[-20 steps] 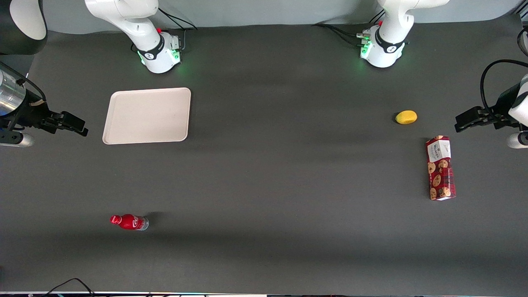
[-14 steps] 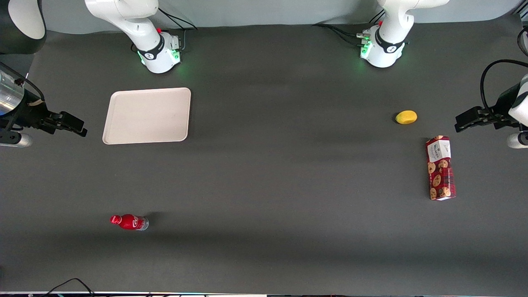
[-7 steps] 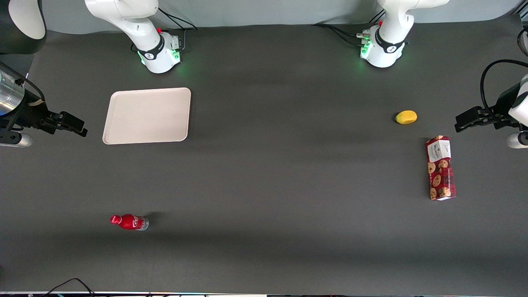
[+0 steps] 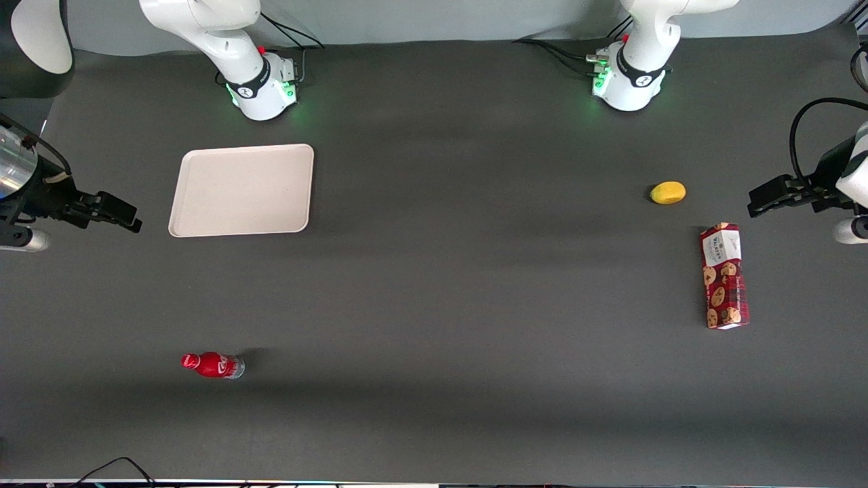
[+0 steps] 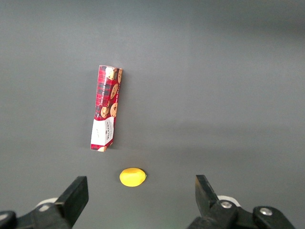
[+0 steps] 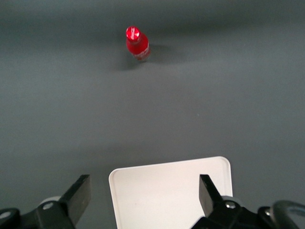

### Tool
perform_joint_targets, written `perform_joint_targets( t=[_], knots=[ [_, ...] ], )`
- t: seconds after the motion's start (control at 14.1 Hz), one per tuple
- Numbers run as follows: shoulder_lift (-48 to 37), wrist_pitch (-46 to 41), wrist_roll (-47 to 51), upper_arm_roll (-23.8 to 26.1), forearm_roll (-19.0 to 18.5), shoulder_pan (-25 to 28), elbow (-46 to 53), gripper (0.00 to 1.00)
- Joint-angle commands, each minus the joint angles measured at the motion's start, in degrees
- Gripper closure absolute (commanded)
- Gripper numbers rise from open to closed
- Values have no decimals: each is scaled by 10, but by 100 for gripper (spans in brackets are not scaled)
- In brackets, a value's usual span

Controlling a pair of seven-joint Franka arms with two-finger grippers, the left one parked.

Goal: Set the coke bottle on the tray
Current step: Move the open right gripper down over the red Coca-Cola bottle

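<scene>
The hand (image 4: 125,215) hovers at the working arm's end of the table (image 4: 475,285), just beside the tray (image 4: 242,190), its 2 fingers (image 6: 78,195) spread wide apart and gripping nothing. The cream tray lies flat near the arm bases. The coke bottle (image 4: 213,364) stands upright on the table, well apart from the tray and nearer to the front camera. Toward the parked arm's end lie a lemon (image 4: 668,192) and 1 red cookie box (image 4: 724,276).
</scene>
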Motion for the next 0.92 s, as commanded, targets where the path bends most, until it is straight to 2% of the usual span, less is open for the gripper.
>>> perform_joint_targets(
  t=[0.0, 0.21, 0.5, 0.71, 0.85],
  knots=[
    [90, -10, -25, 2, -8, 0, 97, 0],
    [154, -1, -26, 2, -7, 5, 132, 0],
    [217, 74, -27, 6, -6, 10, 143, 0],
    [256, 114, -101, 6, -1, 9, 157, 0],
    [290, 115, -131, 4, 35, 4, 183, 0]
  ],
)
